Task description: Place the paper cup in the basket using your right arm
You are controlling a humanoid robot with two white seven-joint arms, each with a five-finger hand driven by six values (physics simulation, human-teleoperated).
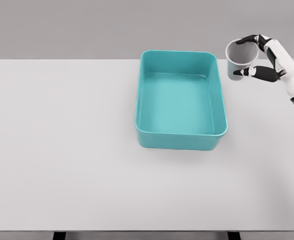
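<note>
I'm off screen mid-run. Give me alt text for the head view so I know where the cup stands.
The right hand holds the paper cup upright, to the right of the teal basket and near its far right corner, not yet over it. The basket sits empty on the white table; the left arm is out of view.

White table (61,150), plain grey backdrop (86,25)

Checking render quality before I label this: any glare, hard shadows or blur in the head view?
Head view: flat, even light, no glare on the table; soft shading inside the basket; the paper cup in the right hand looks slightly soft-edged.
</note>
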